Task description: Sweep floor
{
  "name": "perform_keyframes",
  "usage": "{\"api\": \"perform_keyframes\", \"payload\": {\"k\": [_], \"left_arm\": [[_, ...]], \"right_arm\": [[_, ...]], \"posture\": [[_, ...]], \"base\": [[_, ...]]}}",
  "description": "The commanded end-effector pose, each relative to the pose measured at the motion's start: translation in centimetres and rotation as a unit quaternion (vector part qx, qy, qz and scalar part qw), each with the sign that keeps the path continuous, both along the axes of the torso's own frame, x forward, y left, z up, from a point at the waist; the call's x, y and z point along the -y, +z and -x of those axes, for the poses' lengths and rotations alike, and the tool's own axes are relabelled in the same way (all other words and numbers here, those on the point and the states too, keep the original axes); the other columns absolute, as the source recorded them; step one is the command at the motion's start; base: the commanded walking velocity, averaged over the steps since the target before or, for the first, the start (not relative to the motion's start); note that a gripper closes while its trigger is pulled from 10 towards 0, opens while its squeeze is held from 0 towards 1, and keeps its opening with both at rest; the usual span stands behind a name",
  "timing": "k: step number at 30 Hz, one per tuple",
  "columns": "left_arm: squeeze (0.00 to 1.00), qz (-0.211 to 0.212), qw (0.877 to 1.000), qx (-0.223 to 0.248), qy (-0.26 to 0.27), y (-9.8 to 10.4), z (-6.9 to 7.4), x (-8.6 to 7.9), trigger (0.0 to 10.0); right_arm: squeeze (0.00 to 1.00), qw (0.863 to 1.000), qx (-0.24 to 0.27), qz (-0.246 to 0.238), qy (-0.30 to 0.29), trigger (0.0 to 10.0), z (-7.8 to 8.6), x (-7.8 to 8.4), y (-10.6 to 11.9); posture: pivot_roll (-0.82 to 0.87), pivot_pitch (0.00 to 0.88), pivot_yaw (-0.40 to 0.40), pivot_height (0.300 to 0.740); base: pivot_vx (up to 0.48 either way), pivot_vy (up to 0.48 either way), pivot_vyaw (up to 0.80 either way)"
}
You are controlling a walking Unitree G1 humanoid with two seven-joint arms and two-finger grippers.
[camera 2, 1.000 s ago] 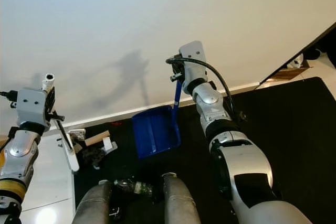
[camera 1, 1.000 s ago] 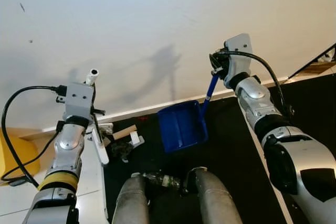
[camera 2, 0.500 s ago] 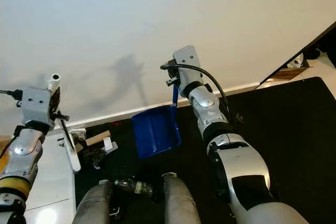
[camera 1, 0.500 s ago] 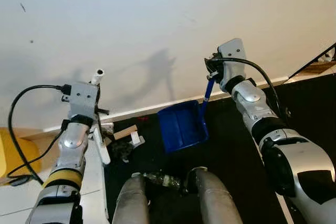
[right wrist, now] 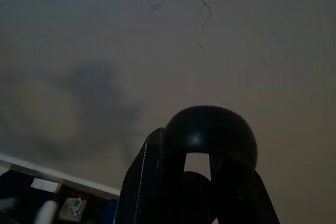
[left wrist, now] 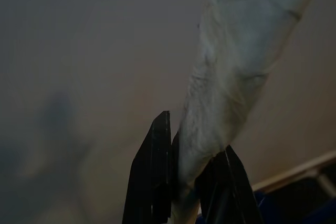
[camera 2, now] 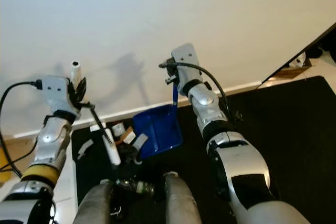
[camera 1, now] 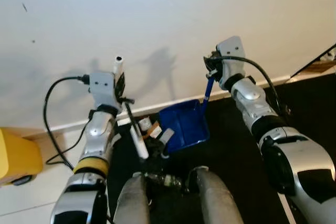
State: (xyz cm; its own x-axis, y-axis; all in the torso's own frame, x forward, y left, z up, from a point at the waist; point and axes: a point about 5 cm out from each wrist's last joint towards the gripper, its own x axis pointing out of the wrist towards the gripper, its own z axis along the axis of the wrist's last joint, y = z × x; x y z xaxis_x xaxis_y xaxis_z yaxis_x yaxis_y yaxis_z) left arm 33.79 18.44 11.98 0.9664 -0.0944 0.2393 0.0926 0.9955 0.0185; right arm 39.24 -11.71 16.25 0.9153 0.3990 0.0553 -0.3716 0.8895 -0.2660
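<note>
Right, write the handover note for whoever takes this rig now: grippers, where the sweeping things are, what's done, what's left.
Left gripper: shut on the white-handled broom, its head down on the black floor mat among the litter.
Right gripper: shut on the upright handle of the blue plastic dustpan, which sits on the mat near the white skirting board.
Litter: small white and brown scraps lie by the dustpan's open edge; a clear plastic bottle lies between the robot's legs.
Done: the scraps are gathered next to the pan.
Left: push the scraps into the pan, deal with the bottle, lift the pan level.
</note>
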Motion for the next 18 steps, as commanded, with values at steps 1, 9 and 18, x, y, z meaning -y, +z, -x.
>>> {"api": "perform_keyframes", "payload": {"k": [1, 9, 18], "left_arm": [[0.00, 0.055, 0.998, 0.013, -0.011, 0.4, -0.2, 1.6, 10.0], [0.00, 0.114, 0.991, 0.071, -0.025, 4.4, -2.2, 4.6, 10.0], [0.00, -0.020, 0.991, 0.119, -0.067, 6.3, -0.7, 1.6, 10.0]], "right_arm": [[0.00, 0.999, -0.025, 0.022, 0.008, 10.0, 0.5, 0.2, -1.6], [0.00, 0.999, -0.022, 0.021, 0.011, 10.0, 0.4, 0.2, -1.3], [0.00, 1.000, -0.024, 0.017, 0.010, 10.0, 0.6, 0.3, -1.6]], "posture": [[0.05, 0.329, -0.074, 0.740], [0.05, 0.316, -0.078, 0.740], [0.09, 0.316, -0.064, 0.740]], "base": [[0.000, 0.000, 0.00], [0.000, 0.000, 0.00], [0.000, 0.000, 0.00]]}}
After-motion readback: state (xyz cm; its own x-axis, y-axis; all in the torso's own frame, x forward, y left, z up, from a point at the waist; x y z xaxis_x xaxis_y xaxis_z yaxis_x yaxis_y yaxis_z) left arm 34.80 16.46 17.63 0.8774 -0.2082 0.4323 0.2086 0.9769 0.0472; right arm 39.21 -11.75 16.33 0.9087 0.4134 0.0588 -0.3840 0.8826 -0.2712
